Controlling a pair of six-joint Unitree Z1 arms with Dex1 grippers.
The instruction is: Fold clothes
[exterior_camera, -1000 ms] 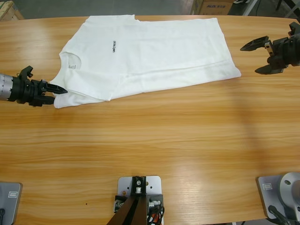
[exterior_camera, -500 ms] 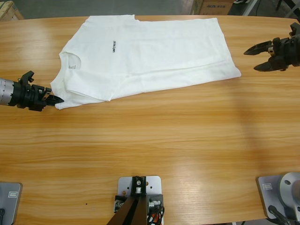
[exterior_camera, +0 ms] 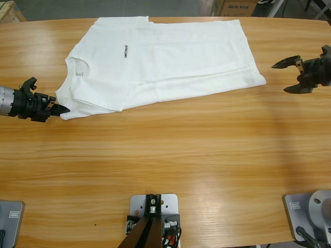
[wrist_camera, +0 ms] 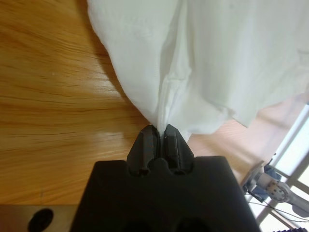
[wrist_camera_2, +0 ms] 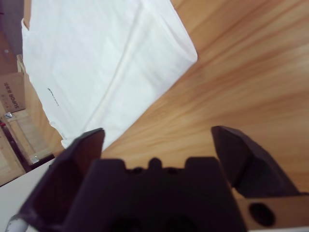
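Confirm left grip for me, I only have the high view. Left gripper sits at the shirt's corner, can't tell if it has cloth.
Observer: Yes. In the left wrist view the left gripper is shut on a pinch of the T-shirt edge.
Operator: Right one holding anything?
Observer: No. The right wrist view shows the right gripper wide open over bare table, nothing between its jaws.
Operator: Is it aimed at the shirt?
Observer: Yes, the shirt's near corner lies ahead of it, untouched.
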